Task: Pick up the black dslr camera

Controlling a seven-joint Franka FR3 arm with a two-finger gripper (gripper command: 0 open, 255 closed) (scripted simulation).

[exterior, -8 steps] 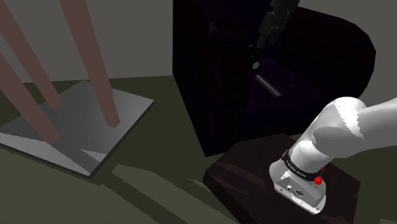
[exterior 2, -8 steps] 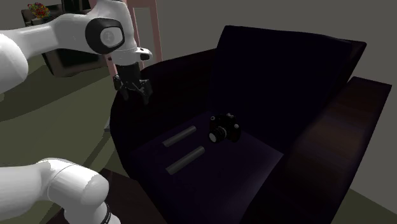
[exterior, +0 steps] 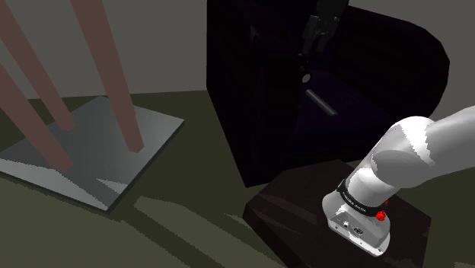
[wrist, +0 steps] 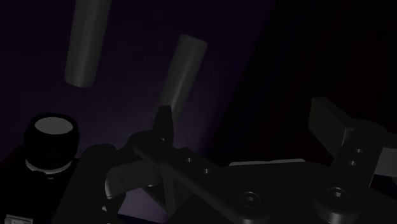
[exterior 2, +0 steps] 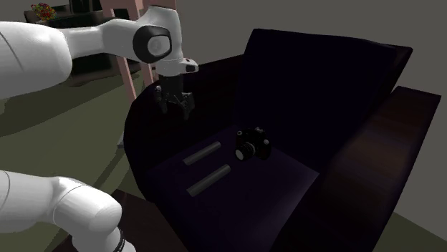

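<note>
Black claw [exterior 2: 175,107] hangs spread, gripping nothing, on a white arm [exterior 2: 86,39] above the rounded side of a dark armchair [exterior 2: 337,93], well apart from the black camera [exterior 2: 253,144]. The second exterior view lays out the whole seat. The camera stands upright on the cushion near the backrest, and two grey bars [exterior 2: 203,153] lie side by side on that view's left of it. There the lens points toward that view's lower left, at the bars, and the long side of the camera body appears to run roughly along the backrest. The shoulder view, with the stand [exterior: 289,217] at its lower right, gives far less of the seat. It shows the claw [exterior: 316,34] above the camera [exterior: 305,77], seen as little more than a small pale disc of lens, with one bar [exterior: 321,101] just beside it. That view adds a grey slab [exterior: 91,152] and pink posts [exterior: 114,68] on the floor at its left. The wrist view shows the parted fingers [wrist: 164,121] close up, the camera [wrist: 52,143] next to one of them, lens end pale, and both bars [wrist: 183,70] beyond the fingertips.
</note>
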